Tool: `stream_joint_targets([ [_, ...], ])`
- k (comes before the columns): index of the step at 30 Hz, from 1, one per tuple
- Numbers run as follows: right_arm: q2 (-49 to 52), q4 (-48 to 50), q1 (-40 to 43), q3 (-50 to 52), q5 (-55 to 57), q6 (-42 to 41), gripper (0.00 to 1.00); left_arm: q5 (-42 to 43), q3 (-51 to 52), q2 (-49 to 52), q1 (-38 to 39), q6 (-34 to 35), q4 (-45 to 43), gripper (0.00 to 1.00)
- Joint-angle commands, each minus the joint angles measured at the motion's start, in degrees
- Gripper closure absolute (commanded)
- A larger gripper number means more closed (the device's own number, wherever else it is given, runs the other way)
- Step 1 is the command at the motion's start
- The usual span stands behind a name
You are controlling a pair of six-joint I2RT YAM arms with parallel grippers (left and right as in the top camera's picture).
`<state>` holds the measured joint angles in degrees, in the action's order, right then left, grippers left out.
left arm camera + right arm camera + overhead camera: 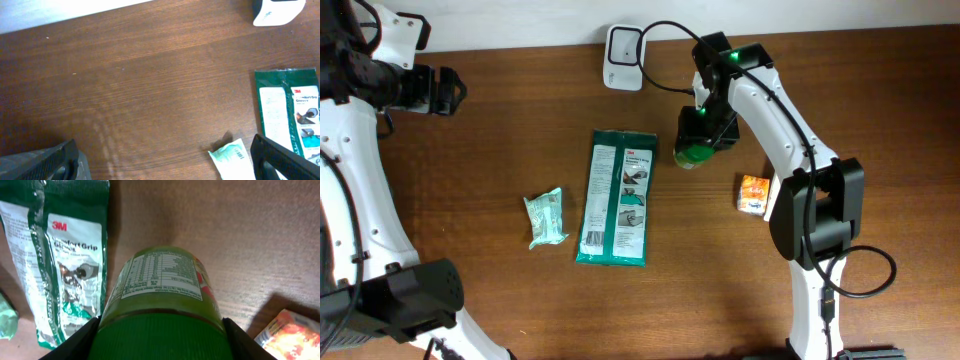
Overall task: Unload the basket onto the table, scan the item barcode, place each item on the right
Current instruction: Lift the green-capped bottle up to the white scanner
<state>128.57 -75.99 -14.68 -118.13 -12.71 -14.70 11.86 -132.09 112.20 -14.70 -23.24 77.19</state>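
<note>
Right end effector [704,135] clamped on green bottle [695,153], fingers [75,341] either side of the green cap, label with the nutrition table facing the wrist cam. Bottle sits between glove pack [617,197] and orange box [753,194], just below and right of the white scanner [623,57]. Can't tell if it's off the worktop [470,160]. Barcode not visible. Left end effector [448,90] spread wide, holding nothing, far left over bare wood, well apart from the items. Small green packet [546,217] lies left of glove pack.
</note>
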Motion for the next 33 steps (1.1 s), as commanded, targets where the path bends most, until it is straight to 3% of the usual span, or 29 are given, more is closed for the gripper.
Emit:
stream_joint_targets([
  [1, -0.59, 1.49, -0.35, -2.29, 2.32, 1.01, 0.54, 0.81, 0.11, 0.44, -0.11, -1.05, 0.07, 0.01],
  [5, -0.59, 3.45, -0.61, -11.72, 2.91, 2.75, 0.58, 0.81, 0.11, 0.46, -0.11, -1.03, 0.04, 0.01],
  [7, -0.59, 8.92, -1.92, -18.03, 3.67, 3.76, 0.59, 0.81, 0.11, 0.44, -0.11, -1.03, 0.04, 0.01],
  [9, -0.59, 17.55, -3.98, -19.12, 8.92, 3.76, 0.60, 0.81, 0.11, 0.44, -0.11, -1.05, 0.04, 0.01],
  [13, 0.42, 43.74, -9.86, -15.45, 25.38, 6.62, 0.52, 0.81, 0.11, 0.46, -0.11, -1.03, 0.04, 0.01],
  [17, 7.15, 64.89, -10.67, -14.82, 25.40, 8.74, 0.49, 0.81, 0.11, 0.44, -0.11, -1.05, 0.04, 0.01],
  [21, 13.55, 77.88, -10.67, -14.82, 25.40, 11.58, 0.49, 0.81, 0.11, 0.46, -0.11, -1.03, 0.04, 0.01],
  [33, 16.00, 78.18, -11.37, -14.82, 25.33, 18.99, 0.50, 0.81, 0.11, 0.44, -0.11, -1.03, 0.04, 0.01],
])
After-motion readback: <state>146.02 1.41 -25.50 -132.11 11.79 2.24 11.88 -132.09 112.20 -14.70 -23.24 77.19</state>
